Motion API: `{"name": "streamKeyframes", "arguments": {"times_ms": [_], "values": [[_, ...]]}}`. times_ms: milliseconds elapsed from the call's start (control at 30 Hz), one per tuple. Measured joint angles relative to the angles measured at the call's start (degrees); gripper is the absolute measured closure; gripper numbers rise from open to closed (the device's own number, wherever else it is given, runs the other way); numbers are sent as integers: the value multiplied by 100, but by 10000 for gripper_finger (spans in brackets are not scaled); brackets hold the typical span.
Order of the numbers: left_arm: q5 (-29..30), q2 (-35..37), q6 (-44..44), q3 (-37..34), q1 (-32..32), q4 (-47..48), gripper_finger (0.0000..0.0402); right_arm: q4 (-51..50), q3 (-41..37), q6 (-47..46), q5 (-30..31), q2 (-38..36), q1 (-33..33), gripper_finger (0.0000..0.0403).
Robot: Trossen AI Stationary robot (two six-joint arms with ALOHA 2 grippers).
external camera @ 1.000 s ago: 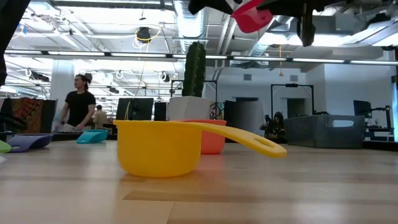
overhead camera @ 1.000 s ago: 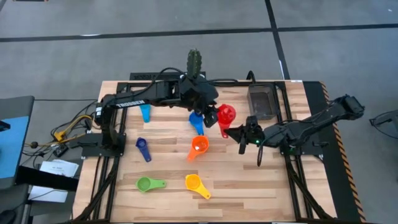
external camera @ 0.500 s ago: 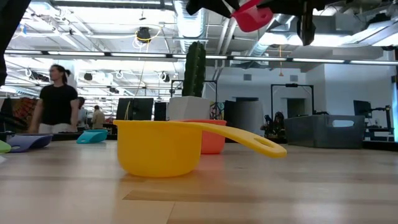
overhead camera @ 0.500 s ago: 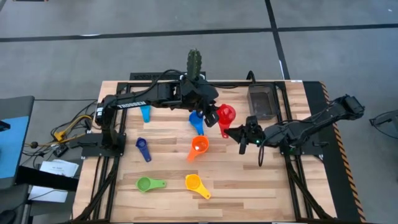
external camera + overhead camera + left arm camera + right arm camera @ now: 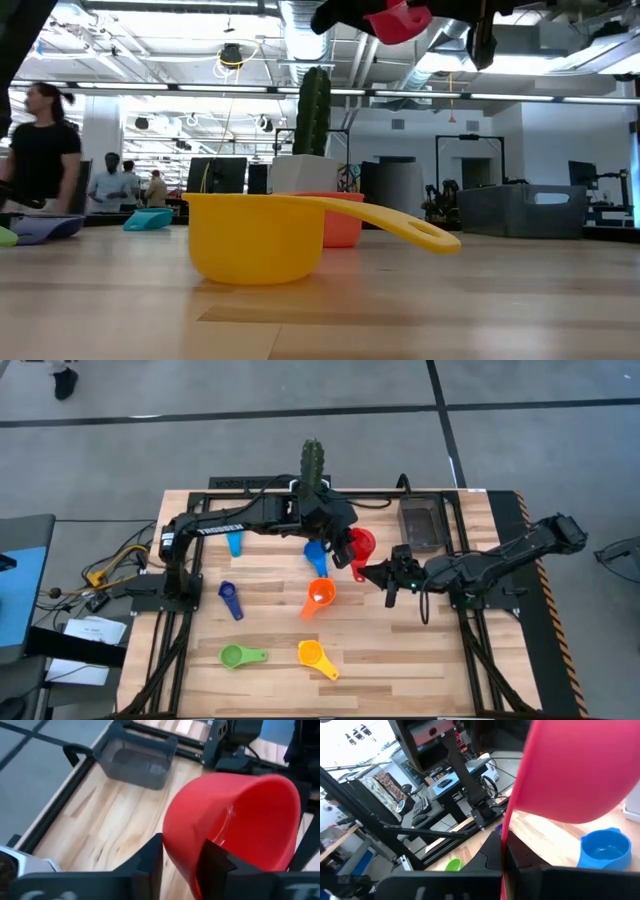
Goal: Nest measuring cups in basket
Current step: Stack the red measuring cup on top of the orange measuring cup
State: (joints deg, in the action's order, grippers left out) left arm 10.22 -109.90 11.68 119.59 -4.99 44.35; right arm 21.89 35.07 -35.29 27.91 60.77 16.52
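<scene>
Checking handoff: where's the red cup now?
High view: red cup held above mid-table between left hand and right hand, near the blue cup.

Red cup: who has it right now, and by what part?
The left gripper is still closing on the red cup's bowl rim; the right gripper is closed on its handle, so only the right holds it yet.

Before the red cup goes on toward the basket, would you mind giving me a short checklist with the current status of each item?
1. Left gripper shut on the red cup: not yet, still closing.
2. Right gripper shut on the red cup's handle: ok, the handle runs between its fingers in the right wrist view.
3. Red cup lifted off the table: ok, it shows high in the low view.
4. Basket empty and unobstructed: ok.
5. Blue cup clear of the path: cannot tell, it sits close beside the left gripper.
</scene>
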Motion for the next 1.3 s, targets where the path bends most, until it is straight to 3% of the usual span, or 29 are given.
{"name": "streamKeyframes", "arguments": {"times_ms": [167,433,533,667,800,933,1067,1300], "values": [[64,-12,50,0,-59,-82,389,65,20,13,-93,3,-60,397],[-77,-12,10,0,-154,-28,397,101,22,-128,-94,3,-60,382],[-320,-12,-220,0,-242,321,399,9,22,-401,-154,-3,-104,346],[-829,58,-1031,7,-408,1600,400,-617,-11,-799,-405,-82,-114,282],[-1118,2,-1587,-318,-411,1963,400,-1584,-5,-1252,-569,-233,-94,221],[-1411,-97,-1307,-852,-404,1622,400,-2216,4,-1595,-575,-408,6,181],[-1531,-462,-715,-1305,-365,1295,400,-2652,9,-1969,-522,-608,32,173],[-1559,-1090,-506,-1317,-207,1221,401,-3205,16,-2319,-359,-959,213,191]]}}
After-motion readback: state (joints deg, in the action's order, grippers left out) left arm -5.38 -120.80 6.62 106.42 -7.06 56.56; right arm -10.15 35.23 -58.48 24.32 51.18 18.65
